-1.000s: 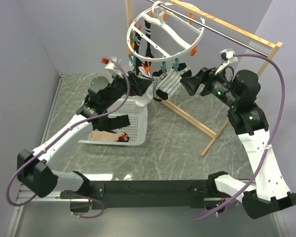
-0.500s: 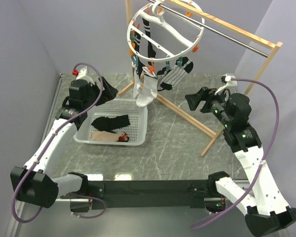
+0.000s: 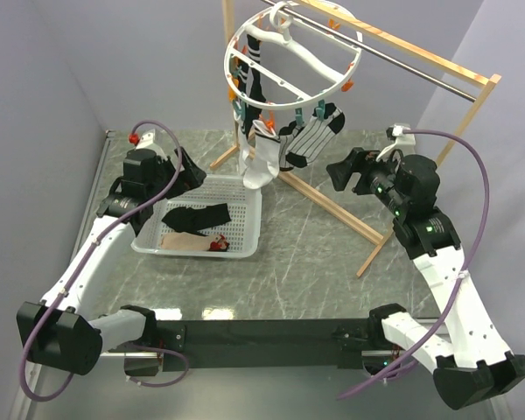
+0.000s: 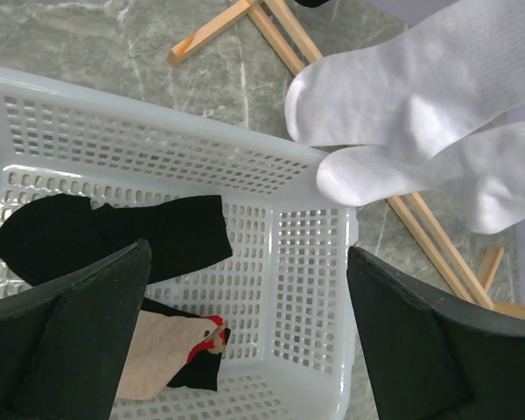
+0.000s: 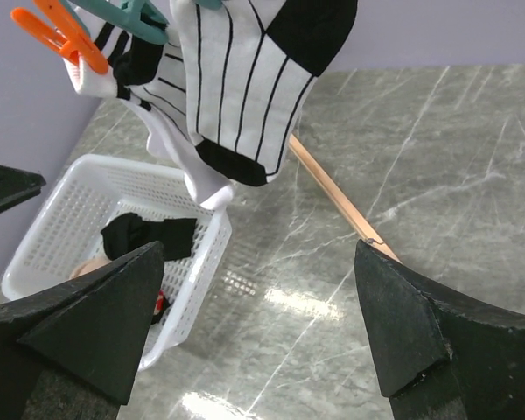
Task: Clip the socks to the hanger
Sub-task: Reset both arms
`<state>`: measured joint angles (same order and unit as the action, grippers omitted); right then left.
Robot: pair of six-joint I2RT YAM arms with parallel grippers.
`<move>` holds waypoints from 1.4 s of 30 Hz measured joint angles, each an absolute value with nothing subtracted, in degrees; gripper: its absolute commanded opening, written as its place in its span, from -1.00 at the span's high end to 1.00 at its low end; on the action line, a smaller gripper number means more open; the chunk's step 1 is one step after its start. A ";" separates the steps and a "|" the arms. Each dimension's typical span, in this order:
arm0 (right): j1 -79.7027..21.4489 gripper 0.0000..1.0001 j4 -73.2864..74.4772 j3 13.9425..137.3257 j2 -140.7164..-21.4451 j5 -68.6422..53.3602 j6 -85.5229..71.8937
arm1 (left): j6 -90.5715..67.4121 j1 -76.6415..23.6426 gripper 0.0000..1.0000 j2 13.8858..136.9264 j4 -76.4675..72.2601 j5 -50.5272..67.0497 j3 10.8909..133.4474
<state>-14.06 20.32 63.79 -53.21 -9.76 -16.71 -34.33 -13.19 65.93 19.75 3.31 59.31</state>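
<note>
The white ring hanger [image 3: 293, 52] hangs from the metal rod, with orange and teal clips around it. A white sock with black stripes [image 3: 311, 138] hangs clipped at its front; it fills the top of the right wrist view [image 5: 236, 96]. Plain white socks [image 3: 261, 162] hang beside it over the basket corner and also show in the left wrist view [image 4: 420, 105]. A black sock [image 3: 197, 216] lies in the basket [image 4: 105, 236]. My left gripper [image 3: 192, 171] is open and empty above the basket [image 4: 248, 254]. My right gripper [image 3: 339, 172] is open and empty, right of the striped sock [image 5: 258, 248].
The white perforated basket [image 3: 245, 236] stands on the marble table left of centre and also holds a tan, red and black sock [image 3: 192, 241]. The wooden frame [image 3: 381, 232] with its metal rod [image 3: 420, 70] runs from the back centre to the right.
Both grippers have pulled back from the hanger, the left one leftward over the basket, the right one downward. The striped and white socks stay hanging and the hanger has swung slightly.
</note>
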 measured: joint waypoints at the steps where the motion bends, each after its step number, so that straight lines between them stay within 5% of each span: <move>1: -14.26 -0.91 20.36 63.79 -53.12 -9.89 -16.75 | -34.06 -13.19 -0.99 65.93 20.14 3.11 59.37; 15: -28.16 -0.91 27.57 74.61 -62.30 -3.29 -16.60 | -33.17 -13.08 -0.98 65.28 23.88 2.22 59.70; 25: -28.86 -0.95 28.97 77.08 -63.26 -1.10 -17.08 | -33.21 -13.04 -0.99 64.86 21.30 6.22 59.24; 42: -28.86 -0.95 27.16 66.04 -59.44 1.30 -18.59 | -33.15 -13.04 -0.99 62.85 20.95 2.55 58.28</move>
